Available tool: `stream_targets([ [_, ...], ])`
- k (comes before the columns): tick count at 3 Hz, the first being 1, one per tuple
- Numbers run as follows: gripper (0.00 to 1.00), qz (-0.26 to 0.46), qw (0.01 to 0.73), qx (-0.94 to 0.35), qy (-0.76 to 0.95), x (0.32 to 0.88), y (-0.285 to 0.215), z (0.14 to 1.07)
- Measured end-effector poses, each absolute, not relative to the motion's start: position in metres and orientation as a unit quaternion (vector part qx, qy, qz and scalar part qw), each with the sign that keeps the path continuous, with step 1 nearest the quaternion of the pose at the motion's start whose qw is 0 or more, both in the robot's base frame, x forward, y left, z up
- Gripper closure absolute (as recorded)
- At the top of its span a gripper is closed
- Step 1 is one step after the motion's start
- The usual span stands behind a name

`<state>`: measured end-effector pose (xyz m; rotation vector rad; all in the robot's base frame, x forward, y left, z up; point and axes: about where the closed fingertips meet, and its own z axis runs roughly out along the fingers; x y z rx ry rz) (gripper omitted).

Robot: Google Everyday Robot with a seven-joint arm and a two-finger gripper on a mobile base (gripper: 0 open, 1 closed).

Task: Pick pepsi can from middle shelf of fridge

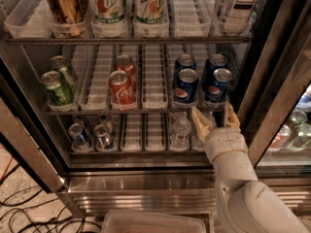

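The fridge [272, 81] stands open with several wire racks. On the middle shelf [146, 106] stand two green cans at the left, two red Coca-Cola cans, and several blue pepsi cans at the right. The front right pepsi can [217, 85] stands beside another front pepsi can [185, 85]. My gripper [215, 117] is open, its fingers pointing up just below the front edge of the middle shelf, under the front right pepsi can. It holds nothing.
The rack above bears tall 7UP cans [108, 6] and a tea bottle [240, 4]. The rack below bears small cans [77, 135] and a water bottle [181, 130]. The dark door edge [286, 96] stands right of the arm. Cables [19, 212] lie on the floor.
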<state>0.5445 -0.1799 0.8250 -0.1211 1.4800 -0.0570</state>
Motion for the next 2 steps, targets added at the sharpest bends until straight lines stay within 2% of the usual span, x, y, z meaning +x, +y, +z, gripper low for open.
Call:
stream_targets([
  [1,0.27,-0.033,0.737,-0.041,0.674,0.559,-0.178,0.824],
  [2,0.34,-0.041,0.737,-0.025,0.675,0.572,-0.178,0.823],
])
